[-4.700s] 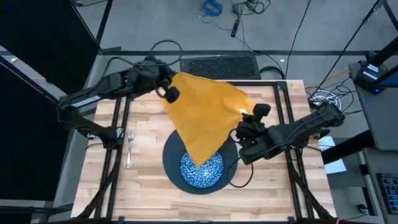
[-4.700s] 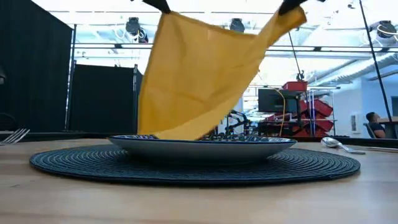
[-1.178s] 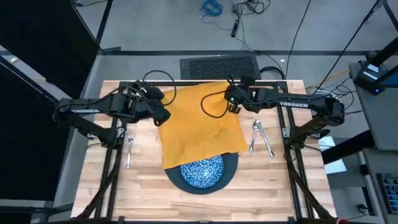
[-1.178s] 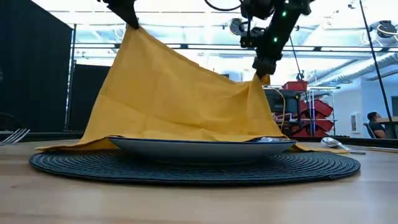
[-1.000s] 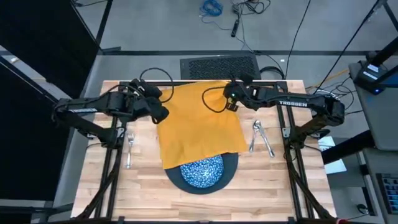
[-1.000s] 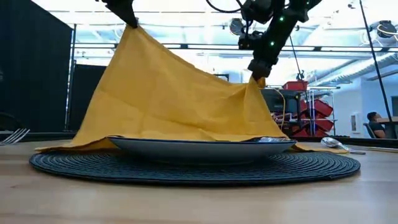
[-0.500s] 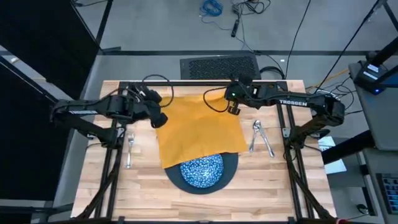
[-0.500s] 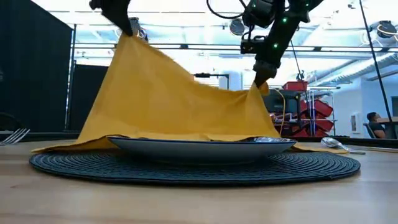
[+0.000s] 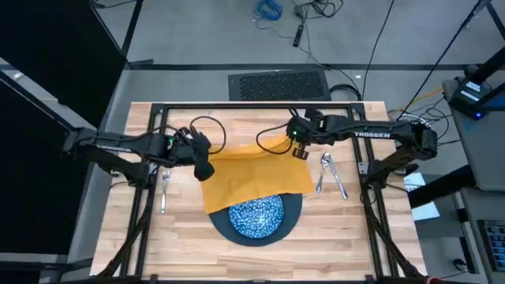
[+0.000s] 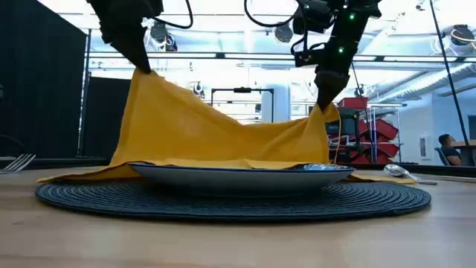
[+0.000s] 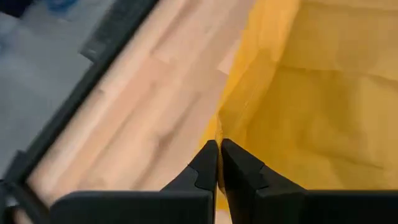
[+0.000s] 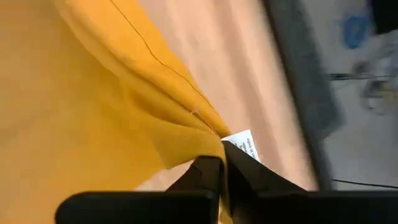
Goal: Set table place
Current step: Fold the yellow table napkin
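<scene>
A fork lies on the pale worktop beside the plate, on the left arm's side, and a spoon and knife lie together on the right arm's side. In the low view a dark woven placemat sits under the speckled blue-and-white plate, and a seated person shows far off in the room behind.

The speckled blue-and-white plate rests on the placemat near the worktop's front edge. The mustard napkin covers the far part of the plate and placemat and spreads toward the back of the worktop. Its two far corners are lifted, so the cloth sags between them.

The left tool is closed on the napkin's far corner on the fork's side; its wrist view shows the fingers pinched together on the cloth's edge. The right tool is clamped on the other far corner, near the spoon, where a small white label sticks out of the hem beside its fingers.
</scene>
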